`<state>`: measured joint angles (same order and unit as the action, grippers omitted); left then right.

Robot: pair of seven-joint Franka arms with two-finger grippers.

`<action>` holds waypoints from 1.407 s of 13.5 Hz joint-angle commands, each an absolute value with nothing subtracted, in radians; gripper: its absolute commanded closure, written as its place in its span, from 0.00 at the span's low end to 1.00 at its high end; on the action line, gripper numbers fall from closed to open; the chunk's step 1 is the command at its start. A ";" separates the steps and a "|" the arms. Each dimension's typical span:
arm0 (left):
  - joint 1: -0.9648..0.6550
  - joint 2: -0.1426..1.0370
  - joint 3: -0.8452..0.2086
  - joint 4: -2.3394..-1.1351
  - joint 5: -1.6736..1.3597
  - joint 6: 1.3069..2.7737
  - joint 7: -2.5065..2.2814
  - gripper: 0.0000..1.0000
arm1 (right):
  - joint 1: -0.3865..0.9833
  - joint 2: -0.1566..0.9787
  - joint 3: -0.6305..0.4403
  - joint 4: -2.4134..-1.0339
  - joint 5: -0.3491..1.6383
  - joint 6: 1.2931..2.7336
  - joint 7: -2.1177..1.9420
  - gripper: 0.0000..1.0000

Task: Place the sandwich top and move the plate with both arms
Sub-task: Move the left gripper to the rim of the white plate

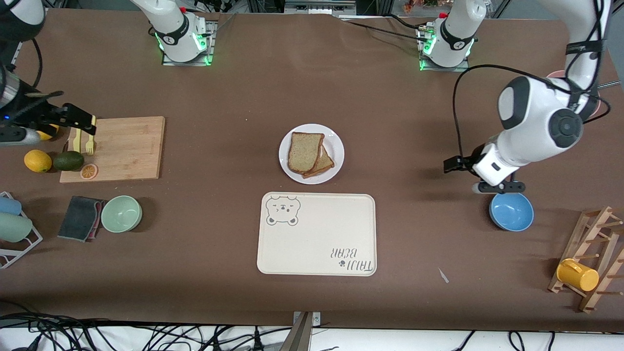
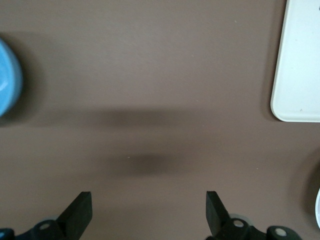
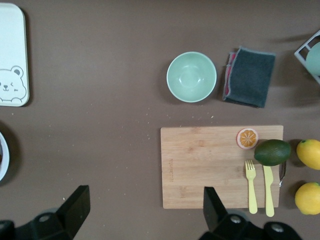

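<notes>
Front view: nearest your camera lies the cream bear-print tray (image 1: 317,234), its long side running along the table (image 1: 312,87) edge. Just farther off stands the white plate (image 1: 311,153), holding a stack of bread. You will find the sandwich top (image 1: 304,151) uppermost, lying flat, its slightly longer axis running away from the camera with a small tilt; another slice shows under it, toward the left arm's end. The left gripper (image 1: 497,187) hangs beside the blue bowl (image 1: 511,211). The right gripper (image 1: 80,122) is over the end of the wooden cutting board (image 1: 117,148) that lies toward the right arm's end of the table.

Left wrist view: the left gripper (image 2: 145,212) has its fingers spread wide and holds nothing; bare table lies beneath, with the blue bowl (image 2: 7,75) and a tray corner (image 2: 297,65) at the edges.

Right wrist view: the right gripper (image 3: 142,210) is likewise spread and empty, over the board (image 3: 215,165). You see a yellow fork (image 3: 251,185) and knife (image 3: 268,190) on the board, and the green bowl (image 3: 191,77) near it.
</notes>
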<state>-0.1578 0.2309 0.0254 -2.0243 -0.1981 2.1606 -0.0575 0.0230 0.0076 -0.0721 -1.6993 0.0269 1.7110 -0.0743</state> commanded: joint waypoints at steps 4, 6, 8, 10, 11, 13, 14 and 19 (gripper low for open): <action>-0.204 0.287 -0.014 -2.085 -0.527 2.237 -0.049 0.00 | -0.002 -0.003 -0.032 -1.661 -0.011 1.617 -0.037 0.00; -0.239 0.316 -0.026 -2.086 -0.699 2.237 -0.048 0.00 | 0.002 0.003 -0.015 -1.654 -0.034 1.621 -0.034 0.00; -0.271 0.348 -0.043 -2.086 -0.842 2.256 0.029 0.00 | 0.003 0.017 -0.017 -1.654 -0.026 1.635 -0.028 0.00; -0.293 0.389 -0.043 -2.086 -0.981 2.256 0.171 0.00 | 0.003 0.017 -0.017 -1.654 -0.003 1.635 -0.028 0.00; -0.311 0.405 -0.043 -2.094 -1.061 2.256 0.245 0.00 | 0.003 0.018 -0.018 -1.654 0.005 1.640 -0.028 0.00; -0.325 0.429 -0.043 -2.098 -1.168 2.256 0.381 0.00 | -0.002 0.018 -0.020 -1.655 0.009 1.641 -0.029 0.00; -0.334 0.439 -0.043 -2.102 -1.211 2.256 0.429 0.00 | -0.002 0.020 -0.020 -1.654 0.009 1.644 -0.029 0.00; -0.396 0.508 -0.041 -2.112 -1.448 2.256 0.678 0.00 | -0.002 0.021 -0.020 -1.654 0.008 1.647 -0.038 0.00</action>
<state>-0.3575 0.4852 -0.0470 -2.1056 -1.3608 2.2453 0.5923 0.0135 0.0141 -0.0289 -1.6734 -0.0062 1.6486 -0.0380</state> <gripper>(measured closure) 0.000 0.000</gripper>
